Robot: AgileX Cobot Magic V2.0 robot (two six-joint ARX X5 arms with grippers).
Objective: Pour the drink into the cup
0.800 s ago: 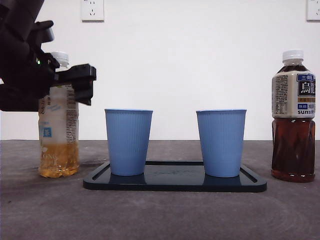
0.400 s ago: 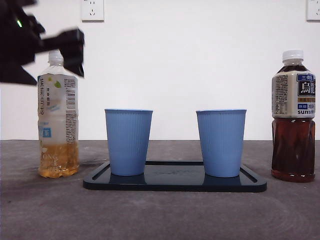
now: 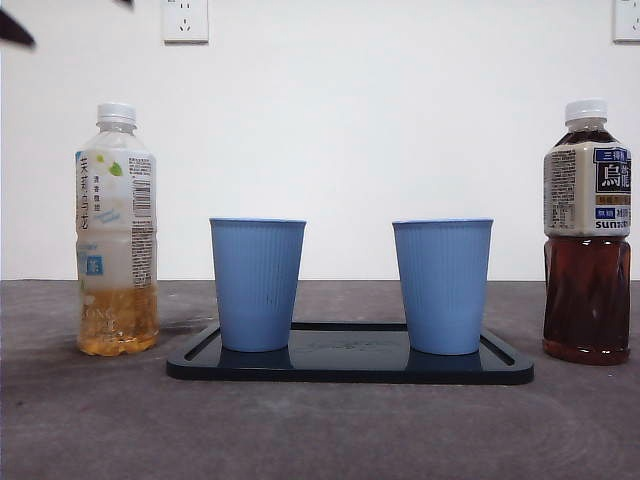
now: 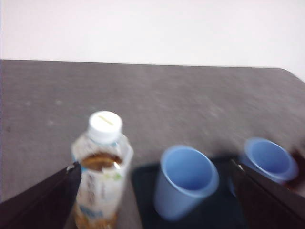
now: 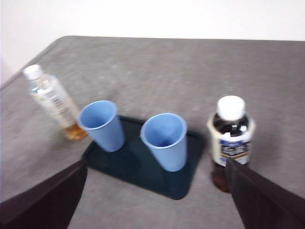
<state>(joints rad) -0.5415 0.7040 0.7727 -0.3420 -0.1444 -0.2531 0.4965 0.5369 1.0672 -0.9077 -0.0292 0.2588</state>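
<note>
Both the left gripper [image 4: 152,210] and the right gripper [image 5: 152,205] hang spread wide above the table [image 3: 320,430], while the front view shows only a black tip at its upper left corner.

Blurred throughout in the left wrist view; dark bottle [image 4: 299,164] cut off at 3 o'clock, pale bottle's [image 4: 98,181] base cut at 6 o'clock.

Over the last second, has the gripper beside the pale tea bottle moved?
Yes. It has lifted up and away from the pale tea bottle, which stands unmoved; only a black tip shows at the top corner.
</note>
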